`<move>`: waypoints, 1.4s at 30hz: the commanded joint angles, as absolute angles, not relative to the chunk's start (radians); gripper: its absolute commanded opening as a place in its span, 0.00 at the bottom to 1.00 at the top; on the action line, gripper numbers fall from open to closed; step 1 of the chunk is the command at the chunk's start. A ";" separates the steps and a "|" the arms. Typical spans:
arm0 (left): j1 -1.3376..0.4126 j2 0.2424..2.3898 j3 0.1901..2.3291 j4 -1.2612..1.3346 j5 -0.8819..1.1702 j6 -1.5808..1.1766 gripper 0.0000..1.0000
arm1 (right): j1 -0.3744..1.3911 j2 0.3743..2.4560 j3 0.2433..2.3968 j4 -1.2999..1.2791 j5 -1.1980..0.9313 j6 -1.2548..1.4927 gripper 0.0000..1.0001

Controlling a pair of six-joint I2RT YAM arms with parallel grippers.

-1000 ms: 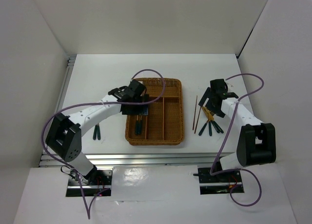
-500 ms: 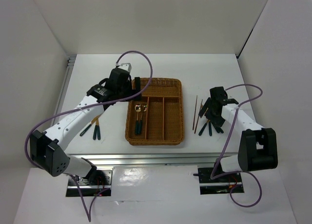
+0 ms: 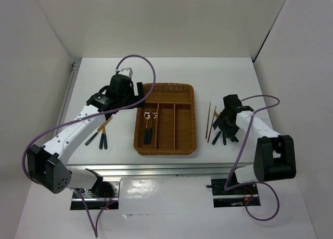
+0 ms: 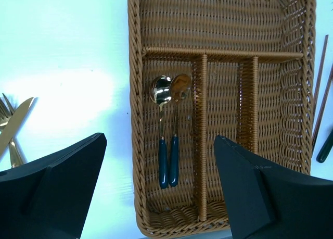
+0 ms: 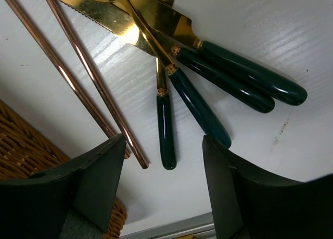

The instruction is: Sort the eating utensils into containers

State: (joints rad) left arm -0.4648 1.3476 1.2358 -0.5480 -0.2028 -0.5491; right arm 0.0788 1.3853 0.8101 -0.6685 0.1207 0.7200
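Note:
The wicker tray (image 3: 165,86) (image 4: 136,119) lies mid-table. Two gold spoons with teal handles (image 3: 148,125) (image 4: 167,129) rest side by side in its left long slot. My left gripper (image 3: 136,88) (image 4: 160,140) hovers open high above the tray's far left corner, holding nothing. To the right of the tray lie two chopsticks (image 3: 209,122) (image 5: 88,77) and a pile of knives and forks (image 3: 225,136) (image 5: 197,67). My right gripper (image 3: 225,125) (image 5: 164,140) stands open low over that pile. The end of one thin teal handle (image 5: 166,129) lies between its fingers, untouched.
More utensils (image 3: 101,135) (image 4: 13,124) lie on the table left of the tray. The tray's middle, right and crosswise slots hold nothing. The table's near edge (image 5: 171,226) runs just behind the right gripper's fingers. A purple cable arcs over each arm.
My left gripper rose and drew back from the tray's left slot to the far left, uncovering the spoons. My right gripper dropped closer to the pile, and its jaws narrowed somewhat.

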 commanded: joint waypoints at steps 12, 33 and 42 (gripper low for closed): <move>-0.451 1.359 1.233 -0.500 -0.186 -0.538 1.00 | 0.078 1.424 0.836 -0.729 0.153 0.732 0.60; -0.451 1.368 1.224 -0.500 -0.184 -0.548 1.00 | 0.078 1.482 0.824 -0.624 0.041 0.686 0.50; -0.451 1.368 1.215 -0.500 -0.184 -0.548 1.00 | 0.078 1.516 0.813 -0.624 0.071 0.706 0.44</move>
State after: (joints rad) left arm -0.4557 1.3663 1.2209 -0.5213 -0.1814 -0.5514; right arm 0.0788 1.5124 0.8185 -0.6487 0.0498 0.6922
